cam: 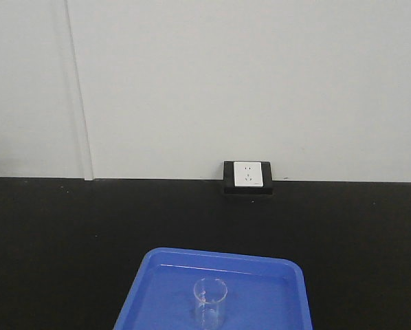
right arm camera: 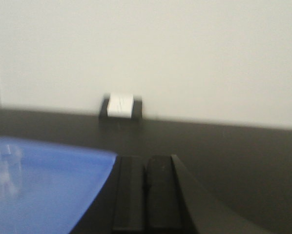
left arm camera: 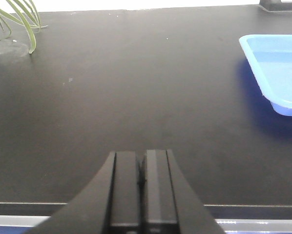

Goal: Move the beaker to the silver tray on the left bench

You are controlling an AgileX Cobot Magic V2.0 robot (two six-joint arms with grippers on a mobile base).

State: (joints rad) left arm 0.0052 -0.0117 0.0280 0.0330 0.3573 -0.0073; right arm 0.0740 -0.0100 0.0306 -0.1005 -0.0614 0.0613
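Observation:
The beaker [cam: 210, 300], small and of clear glass, stands upright in a blue tray [cam: 278, 275] at the bottom of the front view. It also shows faintly in the right wrist view as the beaker [right arm camera: 7, 168], far left of my right gripper [right arm camera: 146, 163]. That gripper is shut on nothing, just off the blue tray's [right arm camera: 63, 190] right edge. My left gripper [left arm camera: 141, 161] is shut and empty above the black bench top [left arm camera: 136, 97], well left of the blue tray [left arm camera: 278, 73]. The silver tray is out of view. Whether this is the left bench I cannot tell.
A white socket in a black box [cam: 247, 177] sits where the bench meets the pale wall. Green plant leaves [left arm camera: 19, 19] hang over the bench's far left corner. The bench's front edge [left arm camera: 263, 208] runs just under the left gripper.

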